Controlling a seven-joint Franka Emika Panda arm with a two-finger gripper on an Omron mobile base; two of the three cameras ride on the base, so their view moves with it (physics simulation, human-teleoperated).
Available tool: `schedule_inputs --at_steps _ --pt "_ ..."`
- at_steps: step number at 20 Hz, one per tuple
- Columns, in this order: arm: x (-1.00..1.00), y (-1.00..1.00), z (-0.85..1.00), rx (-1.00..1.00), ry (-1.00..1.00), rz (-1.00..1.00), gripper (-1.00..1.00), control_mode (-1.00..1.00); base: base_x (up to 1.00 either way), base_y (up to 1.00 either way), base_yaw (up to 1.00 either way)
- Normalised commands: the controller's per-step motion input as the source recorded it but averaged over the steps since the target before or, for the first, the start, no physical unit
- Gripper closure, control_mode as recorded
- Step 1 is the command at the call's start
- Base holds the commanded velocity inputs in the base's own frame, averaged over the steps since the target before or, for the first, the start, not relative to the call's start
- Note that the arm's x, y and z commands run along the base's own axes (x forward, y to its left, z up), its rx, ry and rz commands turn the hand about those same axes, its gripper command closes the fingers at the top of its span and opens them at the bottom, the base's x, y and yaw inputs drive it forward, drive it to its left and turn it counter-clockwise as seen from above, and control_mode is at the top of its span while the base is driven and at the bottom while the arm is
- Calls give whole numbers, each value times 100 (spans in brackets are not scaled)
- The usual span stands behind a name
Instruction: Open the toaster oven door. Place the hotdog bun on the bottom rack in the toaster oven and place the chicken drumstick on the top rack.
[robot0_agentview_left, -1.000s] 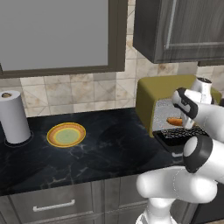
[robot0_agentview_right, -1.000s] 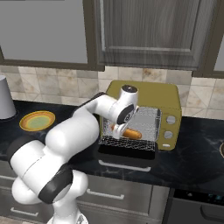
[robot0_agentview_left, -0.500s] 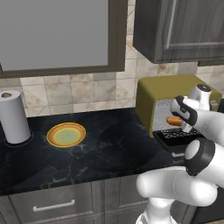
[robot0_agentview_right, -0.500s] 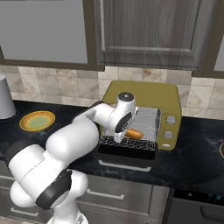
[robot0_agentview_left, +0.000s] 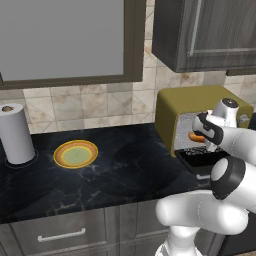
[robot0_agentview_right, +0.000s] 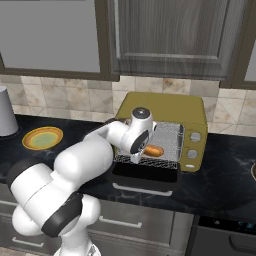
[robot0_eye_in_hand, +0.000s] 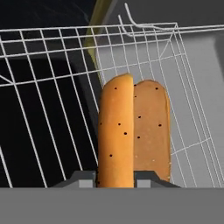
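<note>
We have the tool (robot0_eye_in_hand: 114, 177) clamped on the bun (robot0_eye_in_hand: 131, 131), holding it inside the oven (robot0_agentview_right: 172, 111) above a wire rack (robot0_eye_in_hand: 52, 109). Door (robot0_agentview_right: 146, 173) is folded down flat onto the table (robot0_agentview_left: 115, 170). A yellow plate (robot0_agentview_left: 75, 153) sits well left, near the paper towel roll (robot0_agentview_left: 16, 134).

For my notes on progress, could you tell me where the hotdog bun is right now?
The hotdog bun is held in the shut gripper over a wire rack inside the open toaster oven.

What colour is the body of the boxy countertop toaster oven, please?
Mustard yellow; the boxy toaster oven shows best in the right base view.
</note>
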Motion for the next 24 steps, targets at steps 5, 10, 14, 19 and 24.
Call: schedule_inputs --at_steps 5,10,14,19,24 --pt "-2 -3 -12 0 0 5 -100 -100 0 0 0" --pt "0 -6 2 0 0 1 -100 -100 0 0 0" --pt "0 -12 16 0 0 0 -100 -100 0 0 0" --pt "-3 -4 30 0 0 0 -100 -100 0 0 0" --pt "-13 -7 40 0 0 0 -100 -100 0 0 0"
